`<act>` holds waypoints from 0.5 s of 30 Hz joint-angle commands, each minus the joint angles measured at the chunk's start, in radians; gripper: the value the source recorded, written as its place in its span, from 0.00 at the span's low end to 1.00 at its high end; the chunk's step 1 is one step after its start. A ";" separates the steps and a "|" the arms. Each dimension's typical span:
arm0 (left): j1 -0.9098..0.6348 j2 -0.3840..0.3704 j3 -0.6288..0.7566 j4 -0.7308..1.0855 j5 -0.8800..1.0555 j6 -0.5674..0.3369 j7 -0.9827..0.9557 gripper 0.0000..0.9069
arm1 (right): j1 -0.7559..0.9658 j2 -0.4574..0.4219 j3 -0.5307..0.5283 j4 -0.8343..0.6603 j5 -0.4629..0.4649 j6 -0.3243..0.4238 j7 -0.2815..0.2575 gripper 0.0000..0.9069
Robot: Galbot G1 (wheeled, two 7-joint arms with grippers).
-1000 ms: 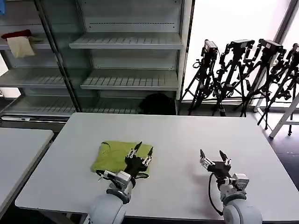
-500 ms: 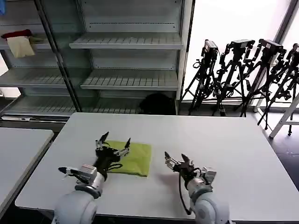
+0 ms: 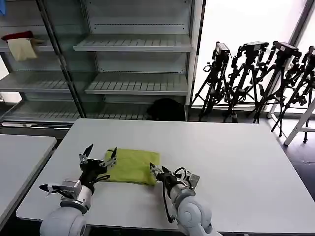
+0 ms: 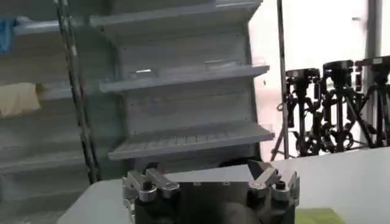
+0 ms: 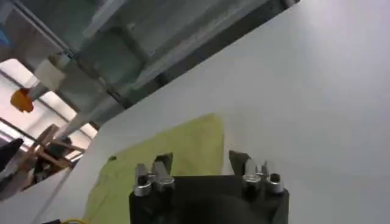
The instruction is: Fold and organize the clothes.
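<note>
White table [image 3: 236, 157], one folded T-shirt [image 3: 132, 166]

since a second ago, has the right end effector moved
Yes. The right end effector has swung toward the robot's left across the white table, from open tabletop to the right edge of the folded lime yellow-green T-shirt, jaws open.

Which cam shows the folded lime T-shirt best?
Head view: the whole folded lime yellow-green fabric T-shirt lies flat on the white table. Right wrist view shows part of it; left wrist view only a corner.
</note>
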 commanded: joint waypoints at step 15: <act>0.035 -0.002 -0.063 0.016 -0.061 -0.027 -0.003 1.00 | 0.062 0.037 -0.018 -0.040 0.087 -0.007 0.144 0.00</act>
